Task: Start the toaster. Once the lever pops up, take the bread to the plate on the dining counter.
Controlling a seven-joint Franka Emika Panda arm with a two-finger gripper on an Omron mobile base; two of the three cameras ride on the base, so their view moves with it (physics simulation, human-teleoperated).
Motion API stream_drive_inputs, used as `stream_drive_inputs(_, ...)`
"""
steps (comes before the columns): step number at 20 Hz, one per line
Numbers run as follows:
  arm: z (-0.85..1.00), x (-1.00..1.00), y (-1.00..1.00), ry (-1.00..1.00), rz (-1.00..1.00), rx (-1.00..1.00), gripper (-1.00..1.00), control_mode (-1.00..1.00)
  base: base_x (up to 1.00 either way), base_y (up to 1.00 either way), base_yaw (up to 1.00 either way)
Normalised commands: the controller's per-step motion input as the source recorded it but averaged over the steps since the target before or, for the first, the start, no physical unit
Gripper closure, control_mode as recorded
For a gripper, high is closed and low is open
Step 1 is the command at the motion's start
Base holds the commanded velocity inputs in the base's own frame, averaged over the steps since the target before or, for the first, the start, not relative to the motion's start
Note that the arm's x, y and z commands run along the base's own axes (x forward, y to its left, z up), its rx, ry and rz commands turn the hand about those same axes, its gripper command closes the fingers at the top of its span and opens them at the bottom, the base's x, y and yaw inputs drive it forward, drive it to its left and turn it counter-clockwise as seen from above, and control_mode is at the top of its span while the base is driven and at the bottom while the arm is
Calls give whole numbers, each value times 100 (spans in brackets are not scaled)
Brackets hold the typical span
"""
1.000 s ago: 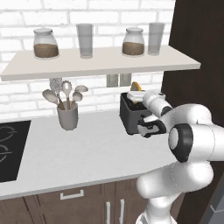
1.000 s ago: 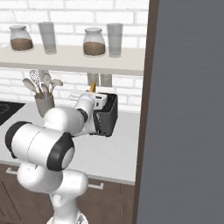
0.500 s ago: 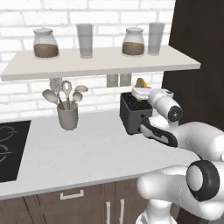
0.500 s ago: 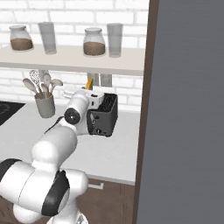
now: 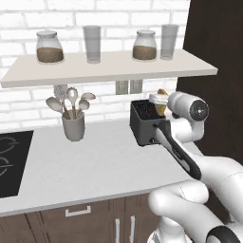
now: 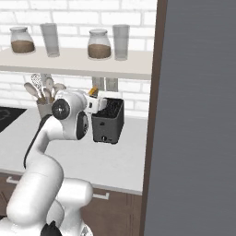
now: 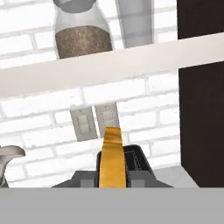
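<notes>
My gripper (image 5: 159, 100) is shut on the bread (image 5: 163, 93), a thin tan slice held upright just above the right end of the toaster (image 5: 144, 124). The toaster is a dark grey box on the white wall counter (image 5: 95, 163), with a small knob low on its front. From the other side, the bread (image 6: 94, 91) sticks up over the gripper (image 6: 95, 99), left of the toaster (image 6: 109, 122). In the hand view the bread (image 7: 112, 151) stands edge-on between the fingers of the gripper (image 7: 113, 179), with the toaster (image 7: 139, 159) behind it. The plate and the dining counter are out of view.
A shelf (image 5: 109, 67) with jars and glasses hangs close above the held slice. A tall dark cabinet side (image 5: 216, 42) rises right of the toaster. A grey utensil holder (image 5: 73, 126) and a black cooktop (image 5: 9, 161) sit to the left. Wall outlets (image 7: 94, 122) are behind.
The hand has carried the bread a little to the right above the toaster. The arm's elbow has swung down and toward the camera.
</notes>
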Motion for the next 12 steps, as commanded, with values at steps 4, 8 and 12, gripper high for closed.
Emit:
stream_drive_inputs(4, 29, -36, -1, 50, -11, -17, 100, -100, 0, 0, 0)
stream_drive_inputs(8, 12, -39, -15, 41, -2, -8, 100, -100, 0, 0, 0)
stream_drive_inputs(12, -21, -51, -14, 26, 0, 0, 100, -100, 0, 0, 0)
